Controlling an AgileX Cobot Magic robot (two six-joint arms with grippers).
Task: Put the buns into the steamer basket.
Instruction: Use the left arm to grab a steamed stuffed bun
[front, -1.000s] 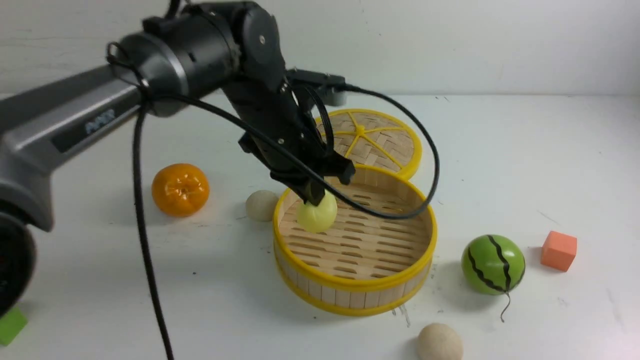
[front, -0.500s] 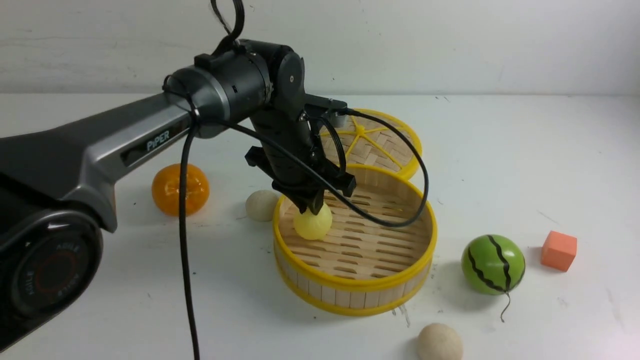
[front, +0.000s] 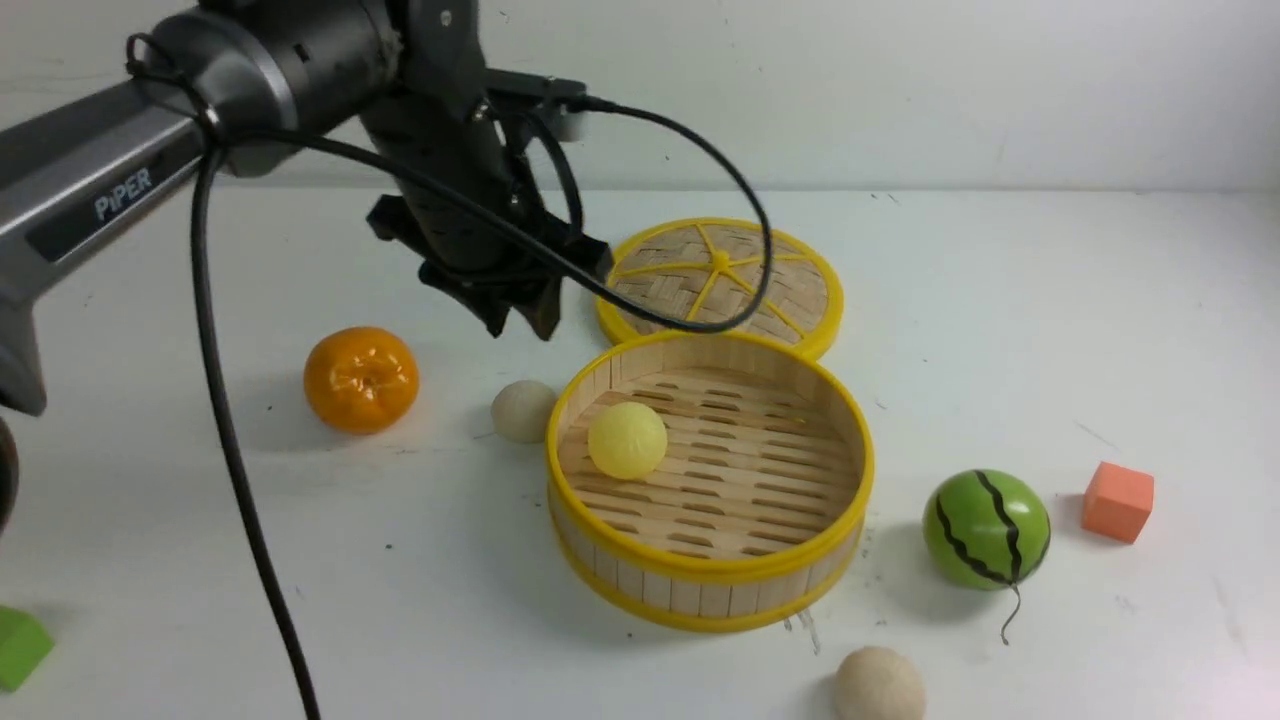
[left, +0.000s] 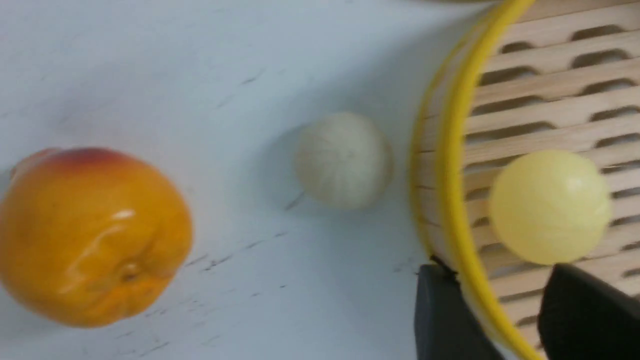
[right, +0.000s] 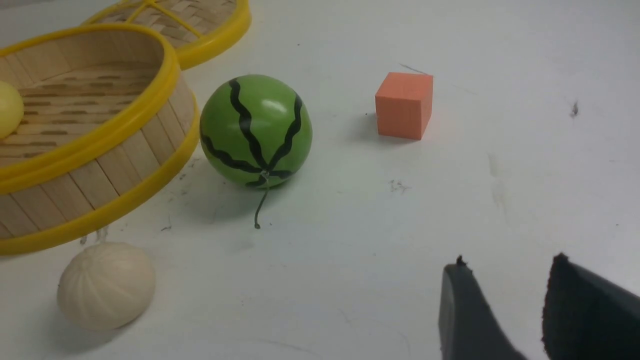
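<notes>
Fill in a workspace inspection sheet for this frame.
Surface: white table, scuffed with dark marks.
Job's things: yellow bun inside steamer basket; cream bun on the table beside its wall; second cream bun on the table, nearer the camera.
Clutter: lid, orange, watermelon ball, orange cube, green block.
Grippers: left gripper open, empty, raised clear of the basket; right gripper open, empty, over the table.
Cables: black cable hangs from the left arm; a thinner one loops before the lid.
Surroundings: white wall behind.
</notes>
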